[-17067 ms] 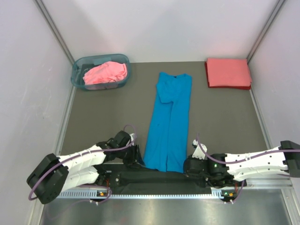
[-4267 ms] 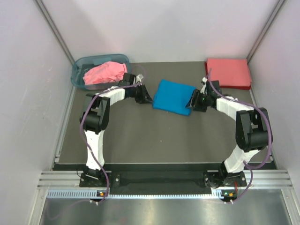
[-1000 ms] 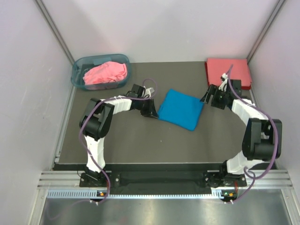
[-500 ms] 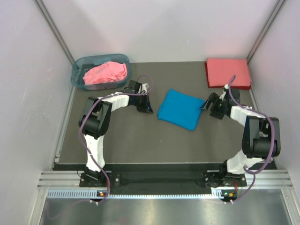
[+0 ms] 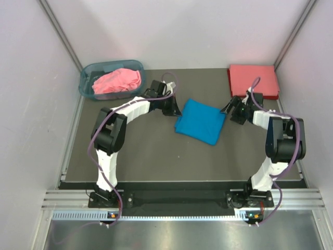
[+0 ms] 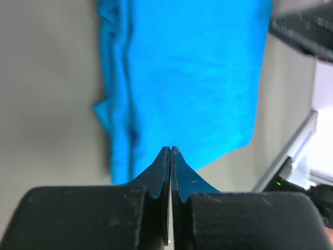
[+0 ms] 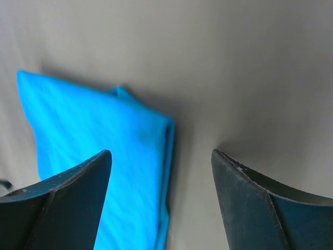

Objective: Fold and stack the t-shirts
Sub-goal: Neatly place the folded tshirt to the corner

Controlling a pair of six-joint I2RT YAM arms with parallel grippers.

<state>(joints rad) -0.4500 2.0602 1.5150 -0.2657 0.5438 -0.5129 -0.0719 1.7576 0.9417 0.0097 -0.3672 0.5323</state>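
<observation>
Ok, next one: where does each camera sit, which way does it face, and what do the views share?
Top external: fixed above and behind the bases, facing down at the dark grey table; both arms whole, left pincer and right pincer flanking the folded bright blue cloth t-shirt.
Left wrist: rides the left arm, looking past its shut fingers over that t-shirt.
Right wrist: rides the right arm, looking between its open fingers at that t-shirt's corner.
Shared: all three show the blue t-shirt.

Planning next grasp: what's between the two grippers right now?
The folded blue t-shirt, lying flat on the table, sits between the left gripper and the right gripper; nothing else there. The top view shows it.
</observation>
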